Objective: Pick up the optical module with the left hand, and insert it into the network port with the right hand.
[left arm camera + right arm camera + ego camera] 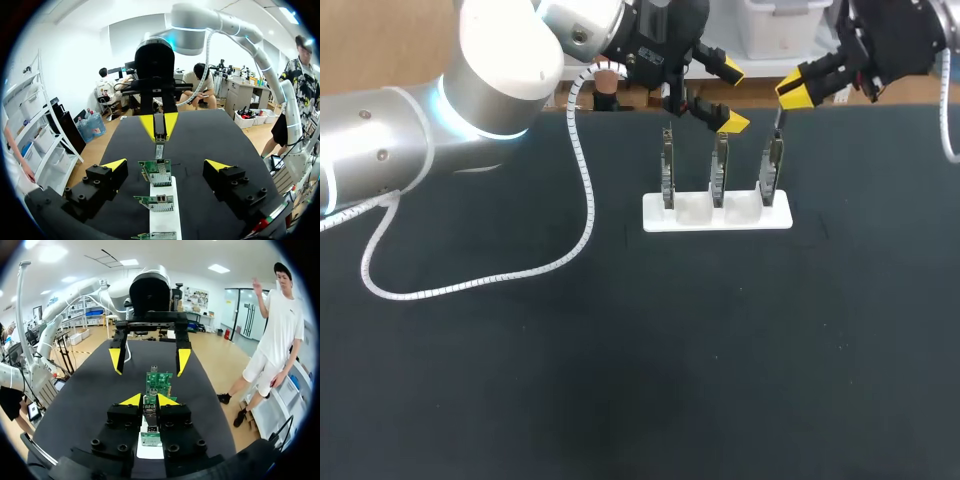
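Head view: a white holder [717,215] on the dark table [620,350] carries three upright boards [719,172] in a row. The left gripper [731,96] hangs over the middle board, fingers spread wide and holding nothing. The right gripper [792,95] is above the right-end board, its fingers closed on the module [779,121], which points down just over that board's top edge. Left wrist view: the left gripper [165,165] shows its tips far apart, with the holder [165,220] and boards [156,172] in the gap, touched by neither finger. Ahead, the right gripper [159,127] pinches the module [159,150], whose lower end is just above the farthest board; whether the two touch cannot be told. Right wrist view: the right gripper [149,400] has its tips drawn narrow, clamping the module [149,412] from both sides over the holder [150,450]. Beyond the boards [159,380], the left gripper [149,360] faces it, gaping and empty.
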